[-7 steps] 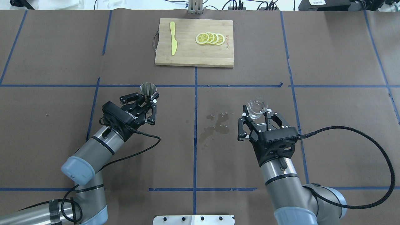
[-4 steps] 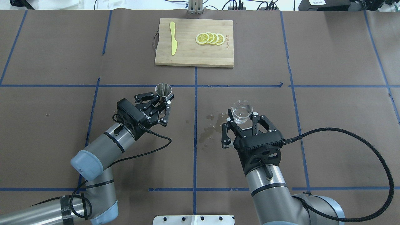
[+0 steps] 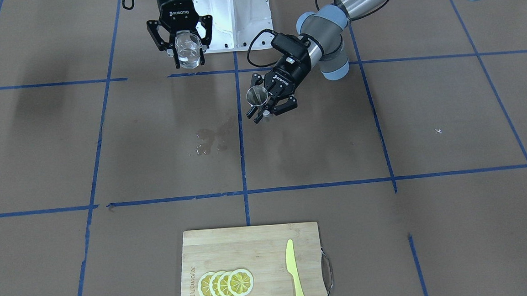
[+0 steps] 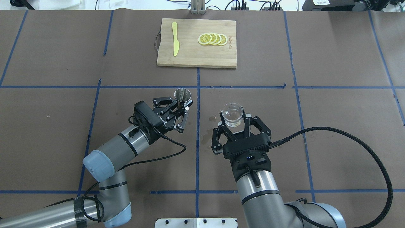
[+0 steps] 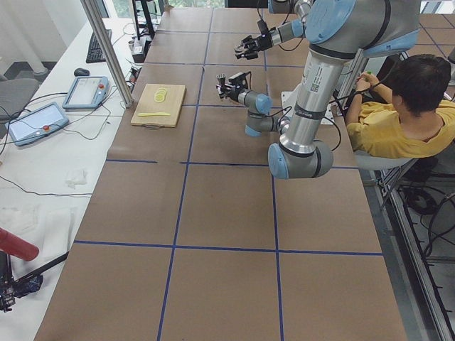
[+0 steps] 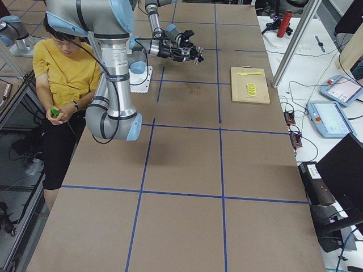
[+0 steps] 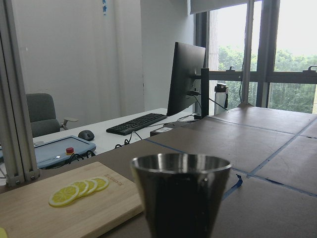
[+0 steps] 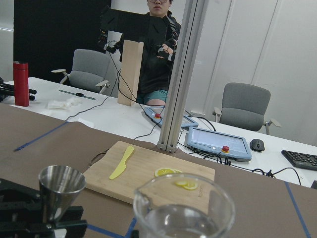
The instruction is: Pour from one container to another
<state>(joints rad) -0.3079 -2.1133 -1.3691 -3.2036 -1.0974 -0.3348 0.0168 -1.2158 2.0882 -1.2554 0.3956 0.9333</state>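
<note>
My right gripper (image 4: 236, 125) is shut on the clear glass cup (image 4: 232, 114), held upright above the table with clear liquid inside; the same cup (image 3: 188, 49) shows in the front view and fills the bottom of the right wrist view (image 8: 183, 210). The silver jigger (image 4: 182, 96) stands upright in my left gripper (image 4: 183, 107), which is shut on its waist, left of the centre tape line. From the front the jigger (image 3: 257, 98) sits right of the cup. Its top cone (image 7: 181, 196) shows at the bottom centre of the left wrist view. Cup and jigger are about two hand widths apart.
A wooden cutting board (image 4: 196, 61) lies at the far centre with several lemon slices (image 4: 212, 39) and a yellow knife (image 4: 175, 38). A wet spill (image 4: 211, 119) marks the brown paper below the cup. A person in a yellow shirt (image 5: 394, 121) sits behind the robot.
Both arms have moved toward the centre line. The left gripper carried the jigger to the right, and the right gripper carried the cup to the left, over the wet patch.
</note>
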